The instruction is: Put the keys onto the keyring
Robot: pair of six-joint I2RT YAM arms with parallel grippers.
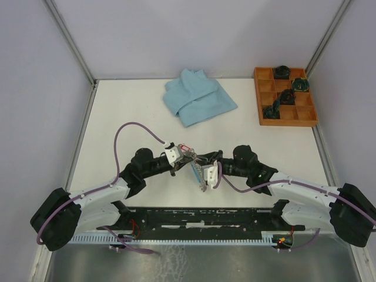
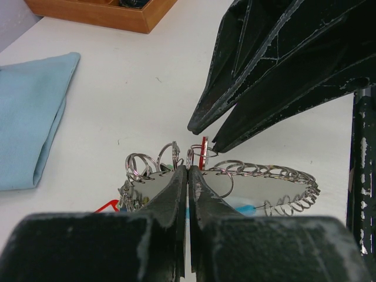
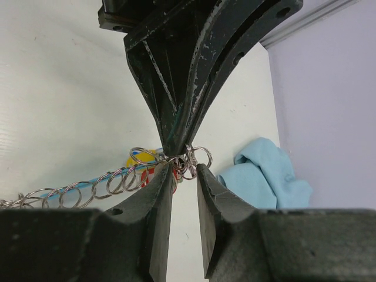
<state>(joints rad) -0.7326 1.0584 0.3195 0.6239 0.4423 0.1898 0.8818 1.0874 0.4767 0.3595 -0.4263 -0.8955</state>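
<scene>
The keyring (image 2: pixel 267 173), a grey coil loop with a light-blue segment, hangs between the two grippers above the table. My left gripper (image 2: pixel 188 171) is shut on its coil, with loops sticking out on both sides of the fingers. Small split rings and keys (image 2: pixel 128 197) cluster at the loop's left end, beside a red tag (image 2: pixel 204 154). My right gripper (image 3: pixel 183 170) is open, its fingertips on either side of a bunch of small rings (image 3: pixel 197 160) right under the left gripper's tips. In the top view both grippers, left (image 1: pixel 191 156) and right (image 1: pixel 201 160), meet over the table's near middle.
A folded light-blue cloth (image 1: pixel 198 97) lies at the back centre. A wooden compartment tray (image 1: pixel 258 97) holding dark round objects stands at the back right. Grey walls enclose the table on three sides.
</scene>
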